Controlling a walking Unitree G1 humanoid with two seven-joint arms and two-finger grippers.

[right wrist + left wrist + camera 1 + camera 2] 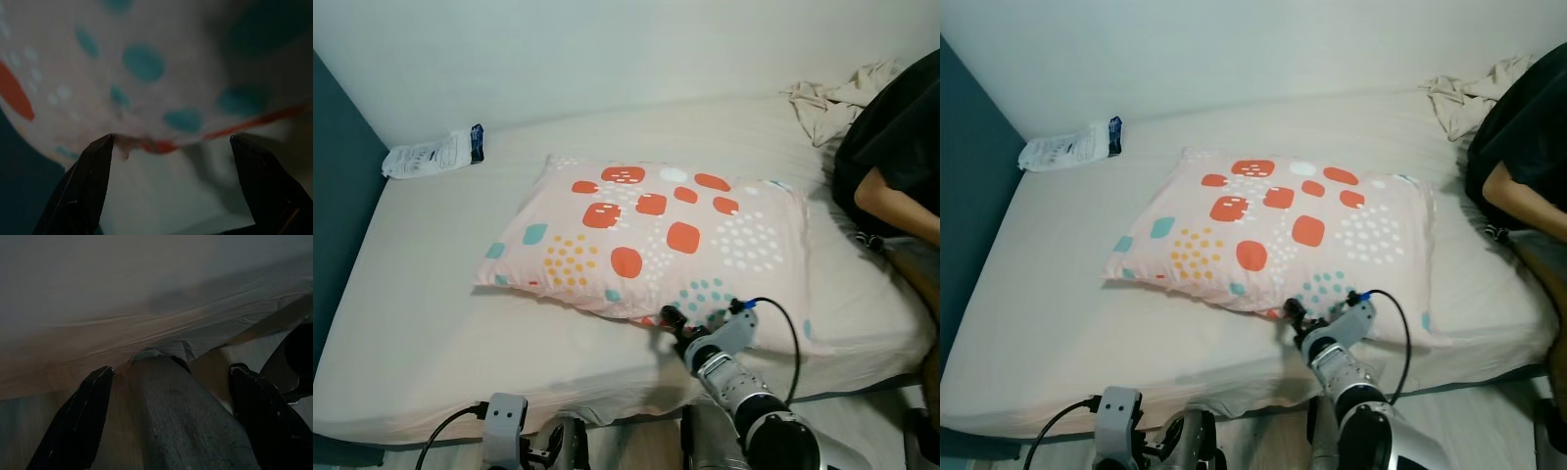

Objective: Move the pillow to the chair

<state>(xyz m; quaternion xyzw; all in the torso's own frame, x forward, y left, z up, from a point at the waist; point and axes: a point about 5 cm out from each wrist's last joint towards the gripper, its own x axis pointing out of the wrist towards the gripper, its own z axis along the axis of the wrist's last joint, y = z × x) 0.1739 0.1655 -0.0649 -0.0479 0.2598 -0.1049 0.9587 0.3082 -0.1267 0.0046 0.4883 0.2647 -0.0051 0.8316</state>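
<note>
A large pale pink pillow [646, 235] printed with red squares and teal and yellow dots lies flat in the middle of the bed [421, 304]. My right gripper [672, 321] reaches up from below to the pillow's near edge. In the right wrist view it [172, 139] is open, and the pillow's seam [161, 146] runs just ahead of the two fingertips. My left gripper [172, 371] is open and hangs low by the side of the bed, facing the hanging sheet [146, 298].
A person in a black top [901, 147] sits on the bed's right edge, close to the pillow's right end. A white packet [435, 155] lies at the far left corner and crumpled cloth [832, 98] at the far right. A dark blue wall [333, 215] bounds the left.
</note>
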